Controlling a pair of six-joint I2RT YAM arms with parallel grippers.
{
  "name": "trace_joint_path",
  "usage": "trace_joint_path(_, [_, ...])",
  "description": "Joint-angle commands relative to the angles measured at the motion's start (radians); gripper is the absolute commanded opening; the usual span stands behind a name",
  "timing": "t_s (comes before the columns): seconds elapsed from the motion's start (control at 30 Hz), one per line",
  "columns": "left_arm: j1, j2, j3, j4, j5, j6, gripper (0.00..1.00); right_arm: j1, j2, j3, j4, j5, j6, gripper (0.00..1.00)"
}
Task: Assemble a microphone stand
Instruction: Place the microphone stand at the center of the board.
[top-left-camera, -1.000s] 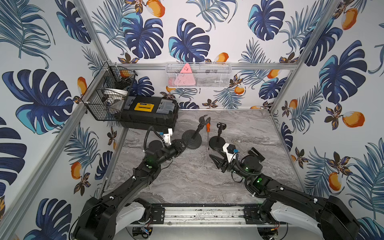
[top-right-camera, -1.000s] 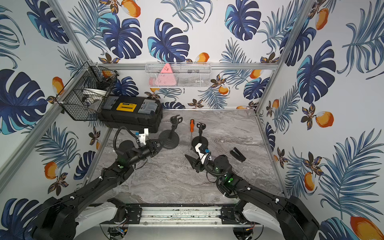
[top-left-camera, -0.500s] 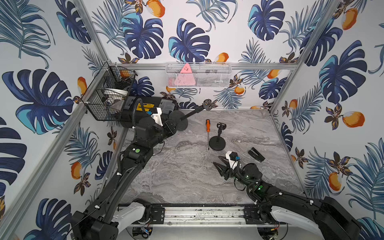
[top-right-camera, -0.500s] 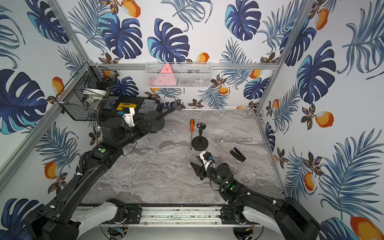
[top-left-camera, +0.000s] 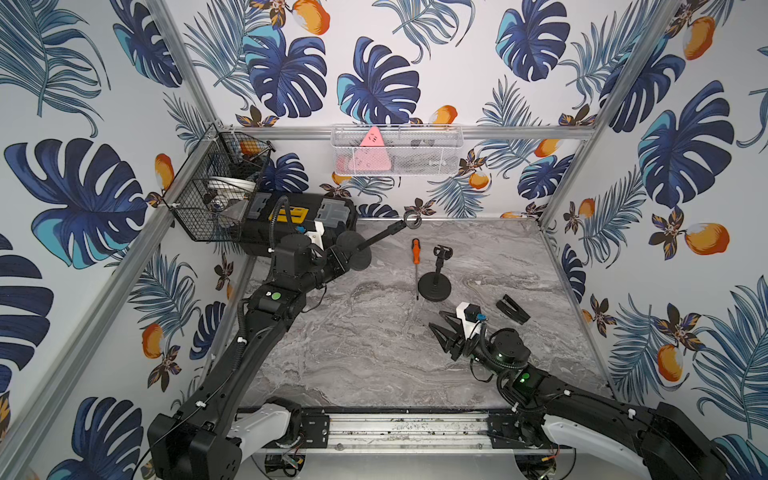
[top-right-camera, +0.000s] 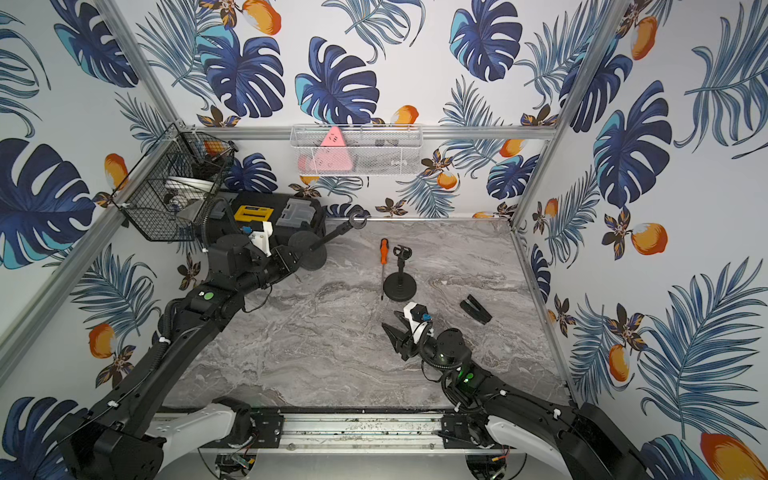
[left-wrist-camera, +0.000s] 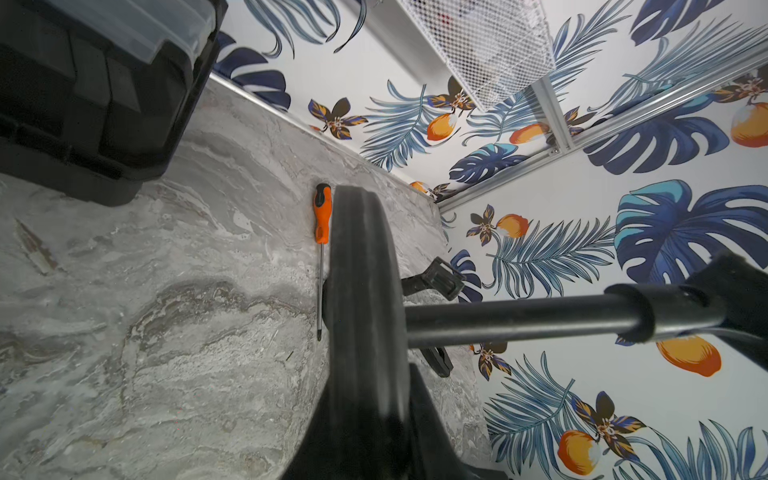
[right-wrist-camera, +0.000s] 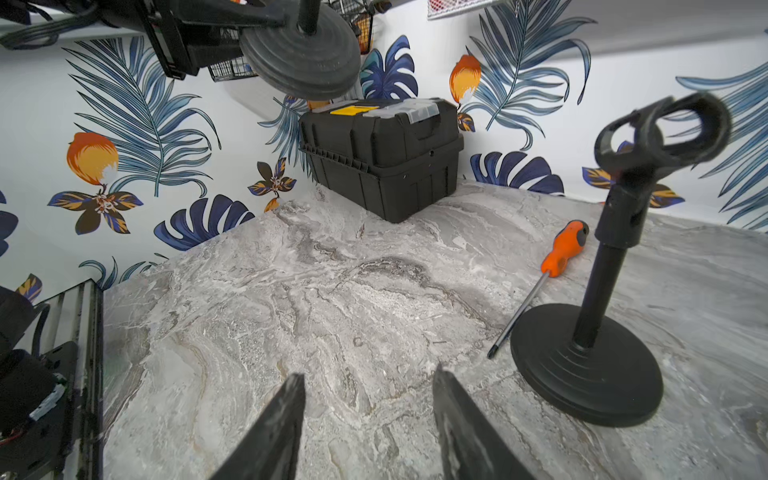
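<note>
Left end effector clenched on base of a raised stand, pole tilted; right end effector spread, empty. Mid-carry, I'd judge; clip fit unclear from here. Next: level it onto counter.

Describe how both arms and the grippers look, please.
The left arm and right arm are black jointed links with white shells at the base, white cable ties, a green dot on each, and thin black cables. Each wrist carries a white camera mount. The right gripper has two black, tapered, pointed fingers.

Black jointed arms, white base shells, green lights.
</note>
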Motion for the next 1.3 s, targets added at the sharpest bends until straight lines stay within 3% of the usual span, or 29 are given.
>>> trace_joint_path(0.0, [0.057,0.004,-0.071,0.213,0.167,-0.110,0.00,0.001,0.023,-0.006,0.004,-0.008,0.039,0.53])
trace_joint_path(0.2, [0.184,0.065,-0.336,0.648,0.384,-0.360,0.00,0.001,0.045,-0.020,0.030,-0.006,0.067,0.53])
trace_joint_path(0.4, [0.194,0.165,-0.479,0.794,0.405,-0.352,0.00,0.001,0.025,-0.024,0.009,0.011,0.077,0.54])
trace_joint_path(0.57, [0.193,0.339,-0.577,1.045,0.421,-0.394,0.00,0.001,-0.010,-0.031,-0.013,0.024,0.074,0.54])
trace_joint_path(0.83, [0.166,0.560,-0.633,1.274,0.405,-0.397,0.00,0.001,-0.047,-0.038,-0.051,0.038,0.063,0.55])
trace_joint_path(1.27, [0.166,0.905,-0.631,1.646,0.434,-0.521,0.00,0.001,0.000,-0.029,-0.039,0.042,0.050,0.55])
